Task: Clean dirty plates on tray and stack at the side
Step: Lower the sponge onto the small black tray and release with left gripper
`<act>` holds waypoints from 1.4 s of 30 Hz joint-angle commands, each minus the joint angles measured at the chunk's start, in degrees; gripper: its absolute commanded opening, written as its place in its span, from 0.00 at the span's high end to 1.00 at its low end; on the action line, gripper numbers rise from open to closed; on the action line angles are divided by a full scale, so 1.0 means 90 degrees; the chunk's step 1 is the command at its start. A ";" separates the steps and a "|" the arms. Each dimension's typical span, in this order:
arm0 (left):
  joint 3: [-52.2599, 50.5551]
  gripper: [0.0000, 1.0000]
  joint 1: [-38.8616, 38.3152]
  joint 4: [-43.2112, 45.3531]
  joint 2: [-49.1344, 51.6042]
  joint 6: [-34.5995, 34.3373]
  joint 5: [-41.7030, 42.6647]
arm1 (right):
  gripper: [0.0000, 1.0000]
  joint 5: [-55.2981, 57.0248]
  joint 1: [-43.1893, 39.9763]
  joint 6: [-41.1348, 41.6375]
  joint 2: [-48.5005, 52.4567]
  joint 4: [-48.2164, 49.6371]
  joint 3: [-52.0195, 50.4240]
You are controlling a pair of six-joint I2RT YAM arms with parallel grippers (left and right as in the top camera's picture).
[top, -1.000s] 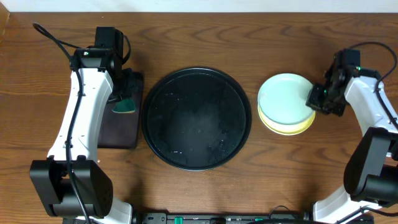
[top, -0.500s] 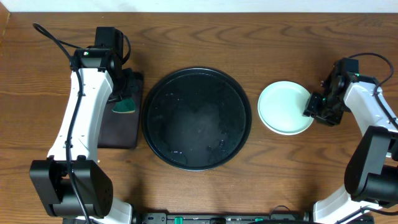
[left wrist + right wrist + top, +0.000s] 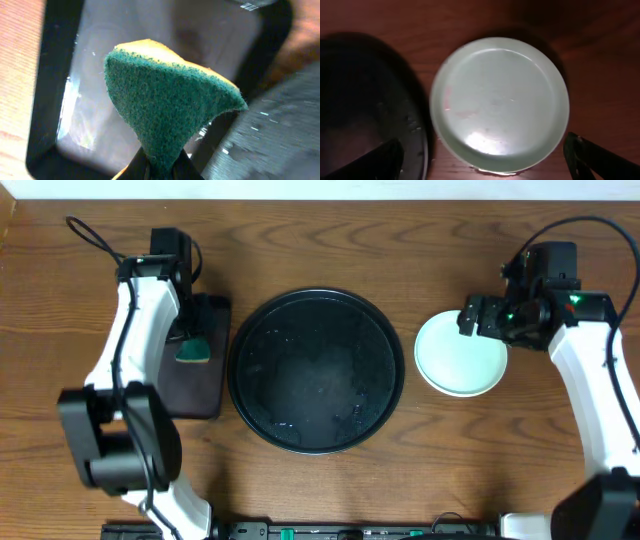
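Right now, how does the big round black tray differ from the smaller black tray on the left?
The round tray is circular and much wider; the rectangular tray is oblong and narrower. The round tray sits mid-table beside the mint plate; the rectangular tray lies at the left, under the left gripper, which pinches a green sponge. Both are glossy black with raised rims, on the wooden table.

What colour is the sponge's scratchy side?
Dark green sponge face; the left wrist view shows it best.
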 commanded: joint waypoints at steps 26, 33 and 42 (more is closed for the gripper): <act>0.0095 0.27 0.0306 0.0087 -0.1219 0.0935 0.0619 | 0.01 -0.0056 0.0287 -0.0211 -0.0430 -0.0138 0.0070; 0.0095 0.26 0.0304 0.0087 -0.2671 0.0937 0.0617 | 0.01 0.0046 0.0238 -0.0214 -0.1838 -0.0359 0.0073; 0.0095 0.25 0.0304 0.0085 -0.3058 0.0937 0.0617 | 0.01 0.0420 0.0223 -0.0209 -0.3849 -0.0476 0.0070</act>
